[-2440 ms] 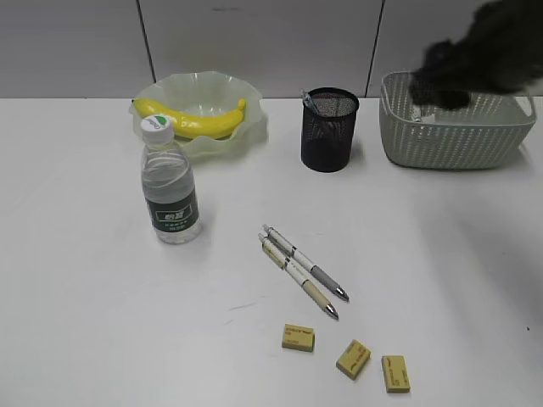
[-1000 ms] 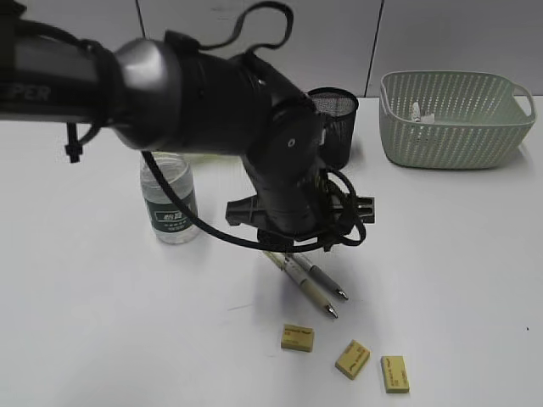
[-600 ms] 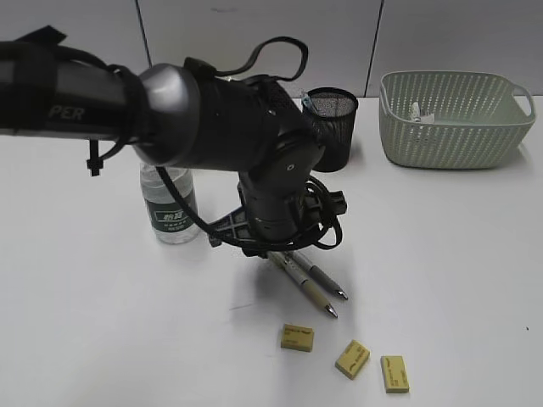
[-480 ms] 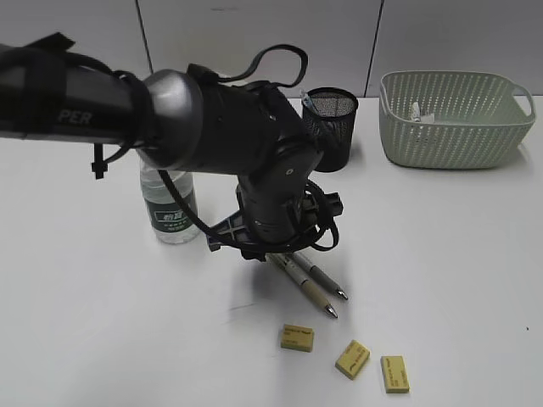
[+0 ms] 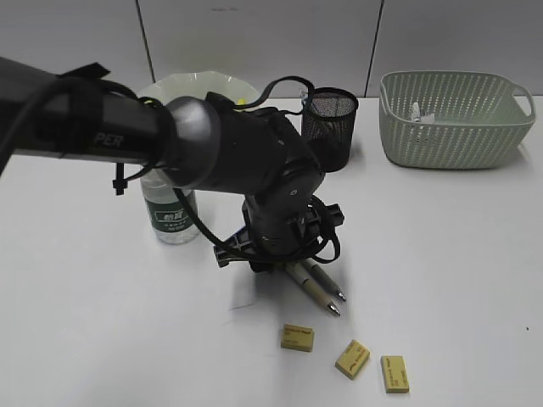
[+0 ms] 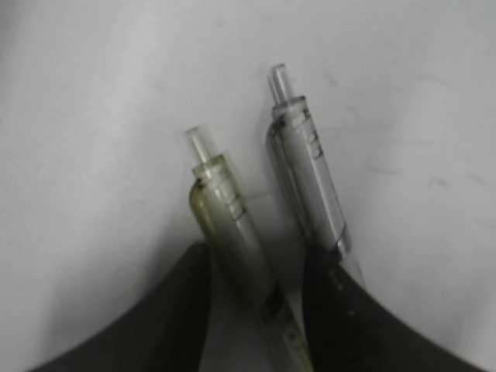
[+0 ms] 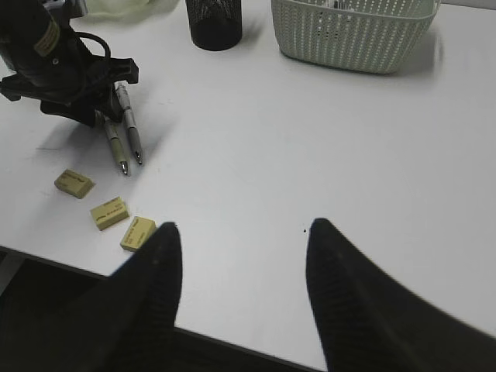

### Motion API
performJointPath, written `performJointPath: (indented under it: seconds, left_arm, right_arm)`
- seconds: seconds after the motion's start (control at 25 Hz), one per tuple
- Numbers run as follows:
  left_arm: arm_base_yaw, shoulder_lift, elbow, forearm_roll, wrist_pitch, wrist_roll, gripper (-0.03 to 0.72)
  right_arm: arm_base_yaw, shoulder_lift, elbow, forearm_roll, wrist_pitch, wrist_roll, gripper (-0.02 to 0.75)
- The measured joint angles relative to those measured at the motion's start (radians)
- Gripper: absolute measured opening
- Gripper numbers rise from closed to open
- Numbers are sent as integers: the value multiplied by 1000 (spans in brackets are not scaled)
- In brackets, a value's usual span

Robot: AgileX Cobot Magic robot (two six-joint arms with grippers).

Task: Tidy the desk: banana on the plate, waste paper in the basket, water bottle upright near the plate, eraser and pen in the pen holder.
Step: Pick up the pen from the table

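Mostly the pens (image 5: 316,284) and erasers (image 5: 298,337) remain, the left gripper (image 6: 256,298) straddling one pen without pinching yet (bottle (image 5: 170,216) already upright), the right gripper (image 7: 240,256) spread idle.

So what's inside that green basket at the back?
Through the basket rim, a small white scrap shows near its back-left corner, likely waste paper. The woven front wall hides the floor, so anything lying lower inside cannot be seen.

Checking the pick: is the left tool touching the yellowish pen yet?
Cannot tell. In the left wrist view the fingers flank the yellowish pen; shadow hides any gap.
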Motion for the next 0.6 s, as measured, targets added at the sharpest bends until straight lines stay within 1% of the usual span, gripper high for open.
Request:
performJointPath:
  seconds: [0.08,0.12,0.2,0.28,0.32,0.44,0.52,0.6]
  left_arm:
    - [0,3,-4,3,-11,-6,288]
    - [0,5,-7,3,-13,-8,267]
    - [0,6,-8,4,-13,-11,204]
    - [0,8,-9,3,-29,-16,123]
    - [0,8,-10,3,-32,-16,108]
    - [0,6,-10,7,-38,-16,109]
    - [-1,-3,-7,28,-38,-16,109]
    - [-4,-34,0,99,-50,-16,109]
  right_arm:
    - [0,0,0,0,0,0,415]
    - [0,0,0,0,0,0,415]
    - [0,0,0,0,0,0,415]
    - [0,0,0,0,0,0,414]
    - [0,0,0,0,0,0,414]
    - [0,0,0,0,0,0,414]
    - [0,0,0,0,0,0,414]
    - [0,0,0,0,0,0,414]
